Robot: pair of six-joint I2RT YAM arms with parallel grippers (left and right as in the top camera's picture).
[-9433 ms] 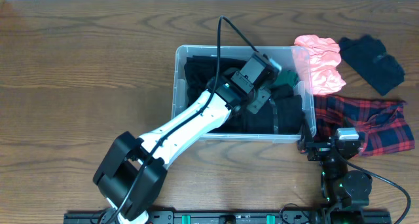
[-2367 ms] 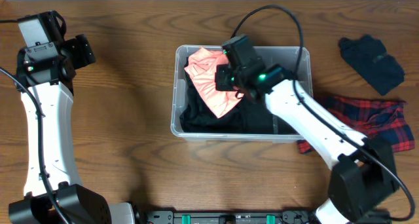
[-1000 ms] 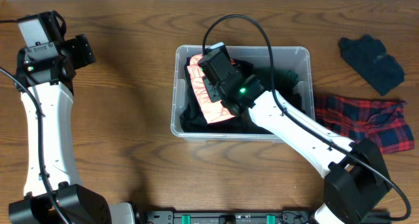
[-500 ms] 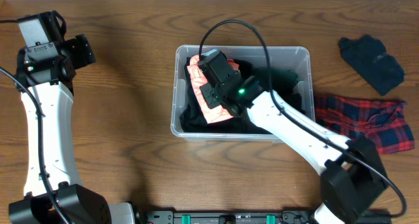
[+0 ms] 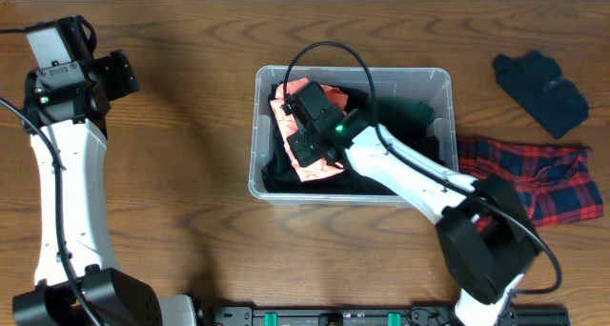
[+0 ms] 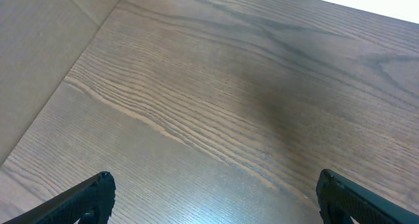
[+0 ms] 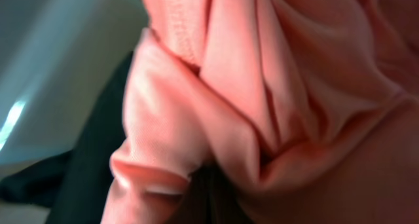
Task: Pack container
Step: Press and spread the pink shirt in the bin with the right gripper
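Observation:
The clear plastic container (image 5: 255, 126) stands mid-table with dark clothes in it. A pink cloth (image 5: 320, 166) lies bunched in its left half. My right gripper (image 5: 303, 145) reaches down into the container and is shut on the pink cloth (image 7: 262, 86), whose folds gather into the dark gap at the jaws and hide the fingertips. Far off at the table's left, my left gripper (image 5: 124, 73) stands open over bare wood; in the left wrist view only its two black fingertips (image 6: 98, 188) show, wide apart, nothing between them.
Black garments (image 5: 381, 178) and a dark green cloth (image 5: 412, 112) fill the rest of the container. A navy cloth (image 5: 541, 92) lies at the back right. A red plaid cloth (image 5: 548, 178) lies right of the container. My right arm's cable loops above the bin.
My right gripper has moved far left and down into the container and closed on the pink cloth. The left arm has moved out of the container to the table's far left, risen and opened its gripper.

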